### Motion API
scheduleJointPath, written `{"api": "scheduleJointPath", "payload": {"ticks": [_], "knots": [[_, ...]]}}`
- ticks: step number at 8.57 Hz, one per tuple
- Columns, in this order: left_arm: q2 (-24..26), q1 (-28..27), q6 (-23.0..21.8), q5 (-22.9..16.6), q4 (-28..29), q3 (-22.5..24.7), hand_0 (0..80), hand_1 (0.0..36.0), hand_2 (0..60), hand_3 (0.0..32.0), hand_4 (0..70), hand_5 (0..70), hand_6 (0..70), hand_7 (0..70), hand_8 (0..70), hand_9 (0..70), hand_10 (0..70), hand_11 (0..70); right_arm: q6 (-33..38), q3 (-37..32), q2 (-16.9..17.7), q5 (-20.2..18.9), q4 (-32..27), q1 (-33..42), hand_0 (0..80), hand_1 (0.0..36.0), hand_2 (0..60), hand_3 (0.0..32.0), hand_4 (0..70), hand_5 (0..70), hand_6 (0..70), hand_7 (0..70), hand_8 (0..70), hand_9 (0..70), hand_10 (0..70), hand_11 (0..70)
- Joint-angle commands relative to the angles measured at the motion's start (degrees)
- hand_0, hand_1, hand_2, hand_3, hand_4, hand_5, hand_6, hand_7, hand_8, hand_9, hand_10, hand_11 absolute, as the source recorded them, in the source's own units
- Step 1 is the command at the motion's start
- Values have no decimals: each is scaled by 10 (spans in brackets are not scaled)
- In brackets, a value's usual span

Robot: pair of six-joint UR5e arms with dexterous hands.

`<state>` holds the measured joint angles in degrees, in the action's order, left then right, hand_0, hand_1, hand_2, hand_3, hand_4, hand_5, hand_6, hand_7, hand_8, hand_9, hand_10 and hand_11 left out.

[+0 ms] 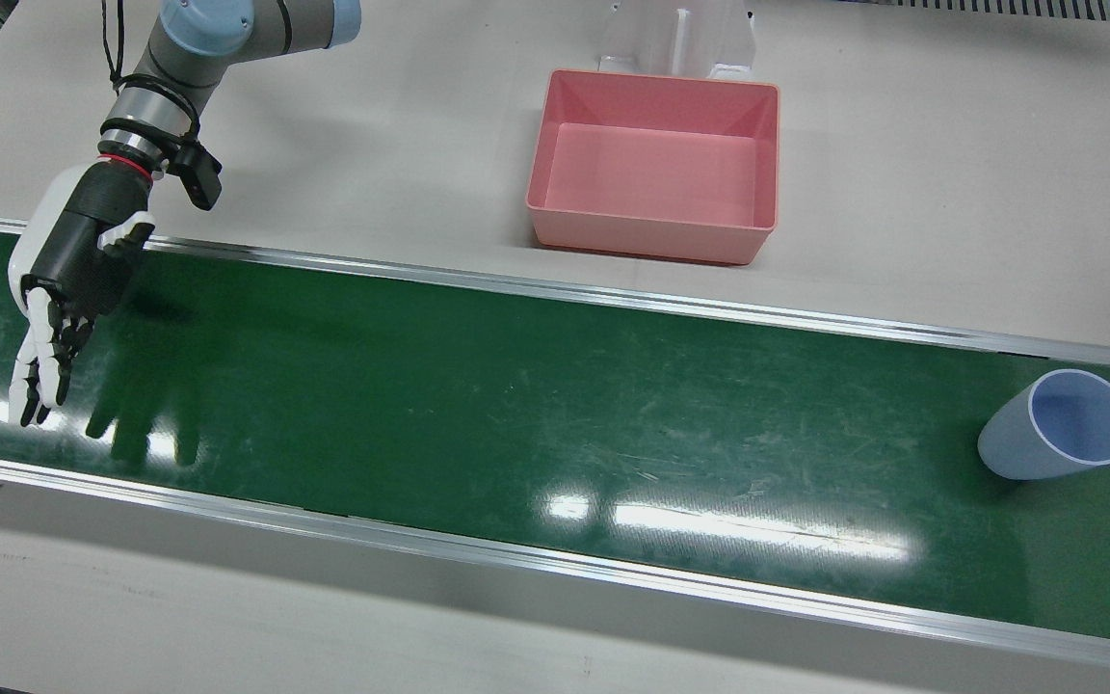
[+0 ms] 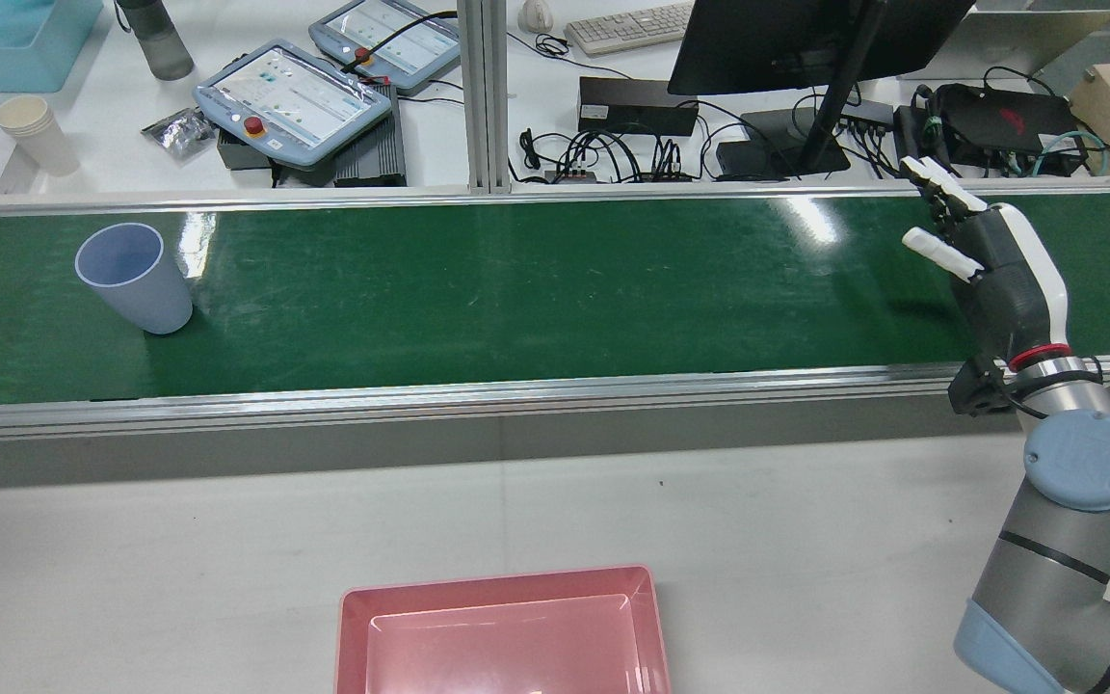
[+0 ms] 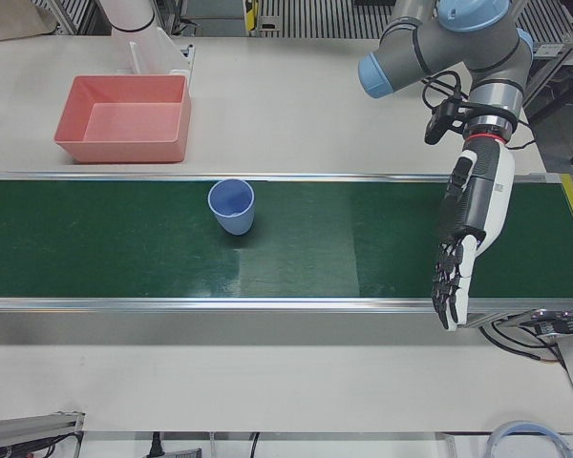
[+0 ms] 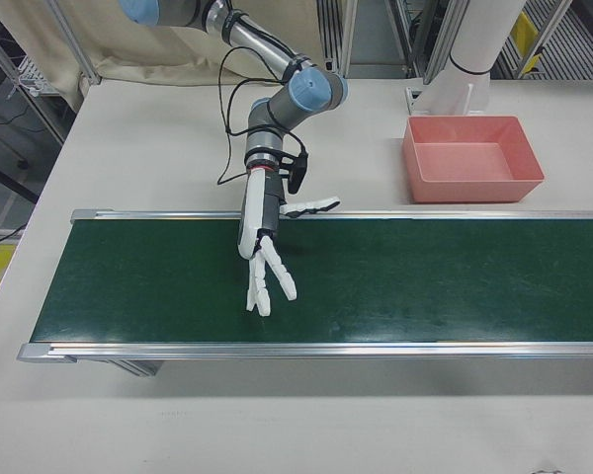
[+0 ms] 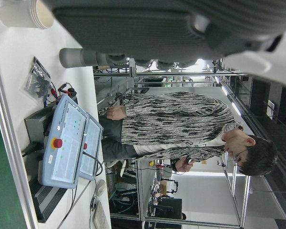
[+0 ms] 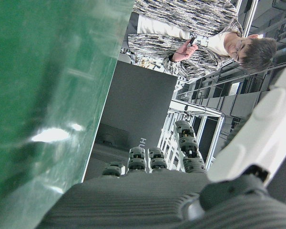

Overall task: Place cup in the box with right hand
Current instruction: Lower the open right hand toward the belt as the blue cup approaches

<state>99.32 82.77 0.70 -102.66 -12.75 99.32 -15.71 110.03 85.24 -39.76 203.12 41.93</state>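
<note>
A pale blue cup (image 1: 1056, 429) stands upright on the green belt (image 1: 516, 405), far from my right hand; it also shows as the cup (image 2: 131, 280) and cup (image 3: 232, 205). The pink box (image 1: 651, 241) sits empty on the white table beyond the belt, box (image 2: 497, 578), box (image 3: 124, 148), box (image 4: 474, 183). My right hand (image 1: 64, 289) hovers over the belt's other end, open, fingers stretched out, holding nothing: right hand (image 2: 993, 270), right hand (image 4: 262, 247). My left hand (image 3: 468, 239) hangs open over the belt's near edge, to the cup's right in that view.
Metal rails (image 1: 555, 289) border the belt. A white pedestal (image 1: 675, 39) stands behind the box. Beyond the belt in the rear view lie teach pendants (image 2: 295, 96), paper cups (image 2: 35, 130), a monitor (image 2: 786, 48) and cables. A person (image 5: 181, 124) stands past the table.
</note>
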Motion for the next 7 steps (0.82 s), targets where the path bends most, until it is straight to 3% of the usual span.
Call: {"api": "scheduleJointPath", "payload": {"ticks": [1,2,4,7], "knots": [[0,-1,0,0,0,0,0,0,0,0,0,0,0,0,0,0,0,0,2,4,3,-1,0,1,510,198,35,0,0,72,36,31,60,90,25,60],[0,0,0,0,0,0,0,0,0,0,0,0,0,0,0,0,0,0,2,5,3,-1,0,1,503,199,59,0,0,71,33,18,57,88,24,58],[0,0,0,0,0,0,0,0,0,0,0,0,0,0,0,0,0,0,2,5,-1,-2,0,-5,466,152,79,0,0,55,33,40,55,84,15,40],[0,-1,0,0,-1,0,0,0,0,0,0,0,0,0,0,0,0,0,1,6,-7,-1,1,-22,469,156,77,0,0,56,34,46,55,83,13,38]]}}
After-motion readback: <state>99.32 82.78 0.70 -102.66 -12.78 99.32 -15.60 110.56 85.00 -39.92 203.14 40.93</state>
